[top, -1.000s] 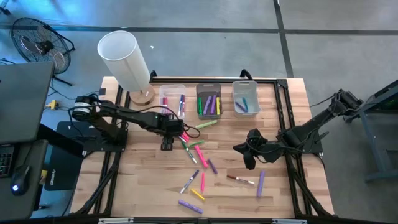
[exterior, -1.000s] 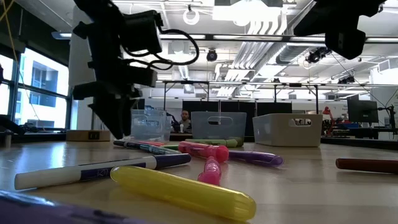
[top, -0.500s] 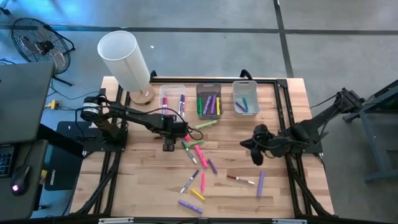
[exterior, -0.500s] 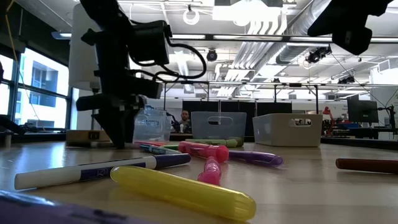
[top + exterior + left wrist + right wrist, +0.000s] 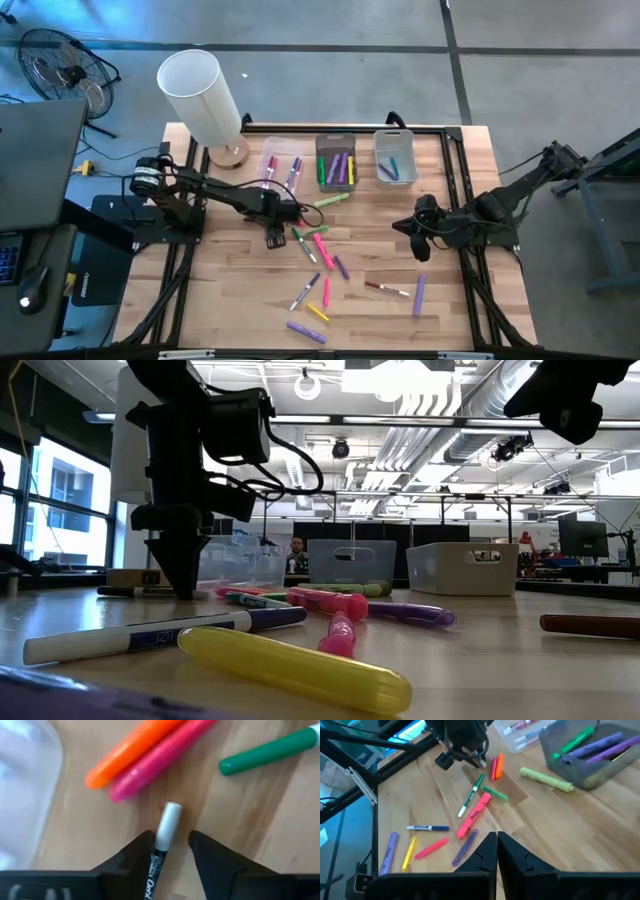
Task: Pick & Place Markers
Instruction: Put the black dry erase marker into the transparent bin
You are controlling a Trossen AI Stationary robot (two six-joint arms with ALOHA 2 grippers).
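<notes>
Several markers in pink, green, purple and yellow lie loose on the wooden table. My left gripper points straight down at the table, open. One white-capped marker lies flat between its fingers, just in front of an orange marker and a pink one. In the low view the fingertips stand at the tabletop. My right gripper is shut on nothing and hangs above the table's right side.
Three bins stand along the far edge: a clear one holding markers, close behind my left gripper, a dark one and another clear one. A white cylinder stands at the far left. Bare wood lies at the near left.
My left gripper has sunk to the tabletop, shifted slightly toward the near edge and rolled about its own axis. My right gripper has drawn back toward the table's right edge. The clear bin behind my left gripper has turned a little on the table.
</notes>
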